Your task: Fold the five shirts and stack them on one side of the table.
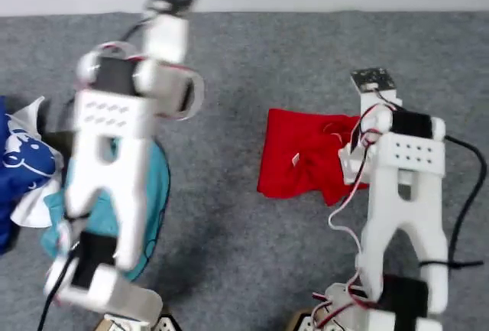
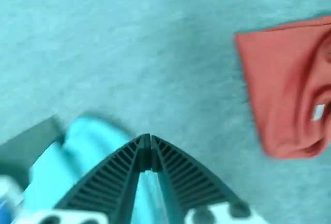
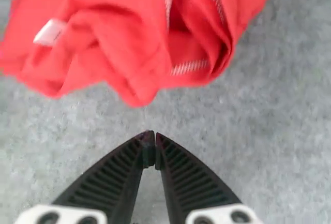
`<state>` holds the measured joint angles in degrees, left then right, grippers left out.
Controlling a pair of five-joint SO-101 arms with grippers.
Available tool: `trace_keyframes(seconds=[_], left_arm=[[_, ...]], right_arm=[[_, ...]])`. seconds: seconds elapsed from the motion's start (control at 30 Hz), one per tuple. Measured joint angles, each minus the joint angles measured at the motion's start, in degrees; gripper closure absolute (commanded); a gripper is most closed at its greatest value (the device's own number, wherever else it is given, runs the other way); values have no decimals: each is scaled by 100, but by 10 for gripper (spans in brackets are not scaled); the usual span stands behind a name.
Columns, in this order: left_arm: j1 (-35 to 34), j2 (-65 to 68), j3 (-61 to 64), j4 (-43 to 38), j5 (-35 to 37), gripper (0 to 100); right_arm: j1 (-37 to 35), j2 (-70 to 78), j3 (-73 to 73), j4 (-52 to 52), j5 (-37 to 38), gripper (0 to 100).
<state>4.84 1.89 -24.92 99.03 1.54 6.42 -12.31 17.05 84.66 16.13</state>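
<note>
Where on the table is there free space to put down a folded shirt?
The widest bare patch lies between the teal shirt and the red shirt. Bare table also runs along the far edge behind the red shirt. The left side is crowded: the blue shirt and teal shirt bunch together.

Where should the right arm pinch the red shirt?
Probably the raised rumpled fold of the red shirt nearest the right gripper, coming in low from that arm's own side. That fold stands up off the table; the opposite edge lies flat. The jaws are shut, so open first.
</note>
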Motion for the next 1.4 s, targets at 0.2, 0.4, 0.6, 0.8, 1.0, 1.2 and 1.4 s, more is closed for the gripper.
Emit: trace_keyframes(seconds=[0.2,0.4,0.6,0.8,1.0,1.2,1.4], left_arm=[[-1073,-1424,905,0,-387,995],[-1908,-2101,985,26,-695,995],[-2444,-2242,985,35,-730,995],[-2629,-2242,1002,35,-730,995],[-2629,-2251,1108,35,-730,995],[-2629,-2251,1451,35,-730,995],[-2629,-2251,1477,35,-730,995]], right_arm=[[0,1213,-615,-580,519,984],[0,2259,-1415,-1055,703,984],[9,3288,-2198,-1468,844,983],[360,4431,-3332,-2013,1389,983],[633,5011,-4941,-1477,1433,983],[519,5011,-6092,-9,1442,983],[9,5011,-6664,1081,1073,983]])
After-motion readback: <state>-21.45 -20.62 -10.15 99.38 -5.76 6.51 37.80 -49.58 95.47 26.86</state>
